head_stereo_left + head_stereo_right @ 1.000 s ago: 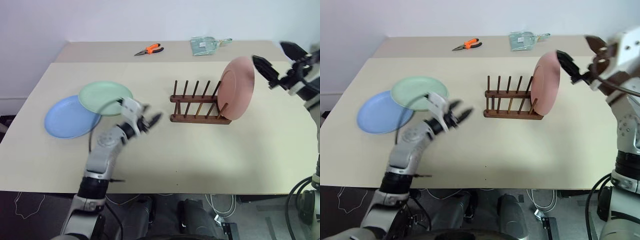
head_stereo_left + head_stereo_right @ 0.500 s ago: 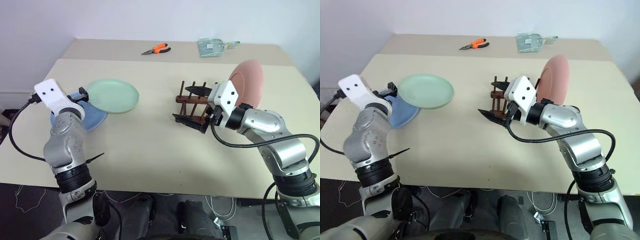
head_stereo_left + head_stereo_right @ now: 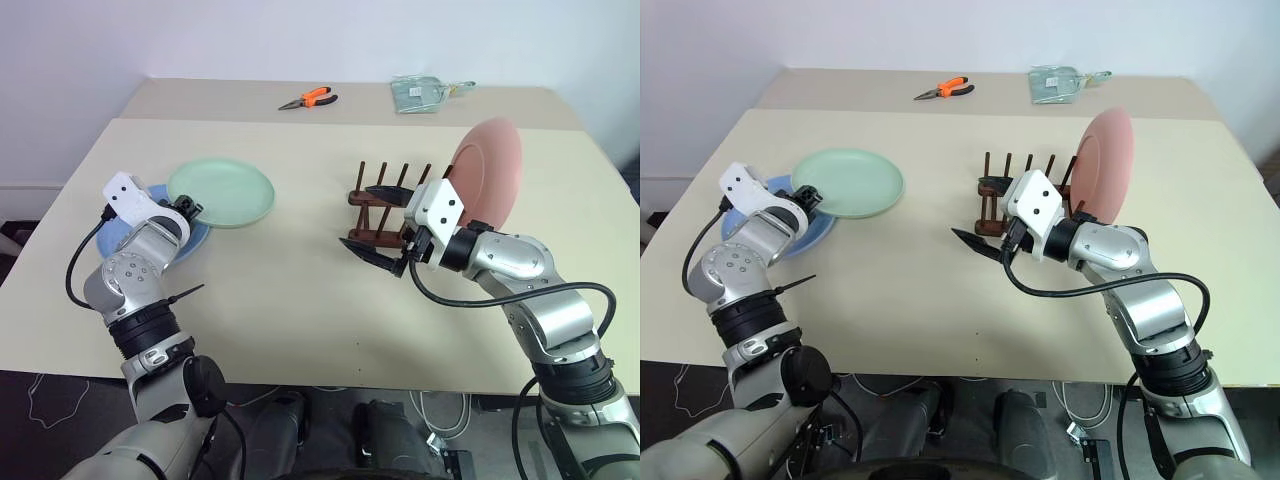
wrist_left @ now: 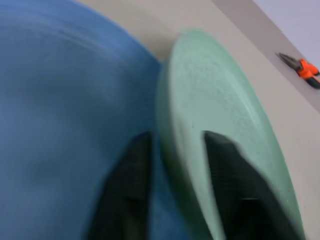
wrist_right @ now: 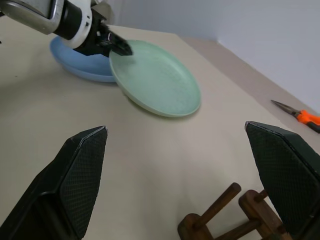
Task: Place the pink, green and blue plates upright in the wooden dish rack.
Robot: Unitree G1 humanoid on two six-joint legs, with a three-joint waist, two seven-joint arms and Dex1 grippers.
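The green plate (image 3: 221, 191) lies flat on our table (image 3: 300, 300), its near-left rim overlapping the blue plate (image 3: 190, 236), which sits partly under it on the table's left side. Our left gripper (image 4: 172, 160) has its 2 fingers closing around the green plate's rim, 1 finger over the upper face and the other below, against the blue plate; the right wrist view shows the same fingers at the plate's edge. The pink plate (image 3: 486, 180) stands upright at the right end of the wooden dish rack (image 3: 385, 205), leaning a little between the pegs. Our right gripper (image 3: 375, 222) hovers just in front of the rack's left end, its 2 fingers spread wide and holding nothing. At the table's far edge we see orange-handled pliers (image 3: 306, 98) and, well to their right, a clear packet (image 3: 421, 92).
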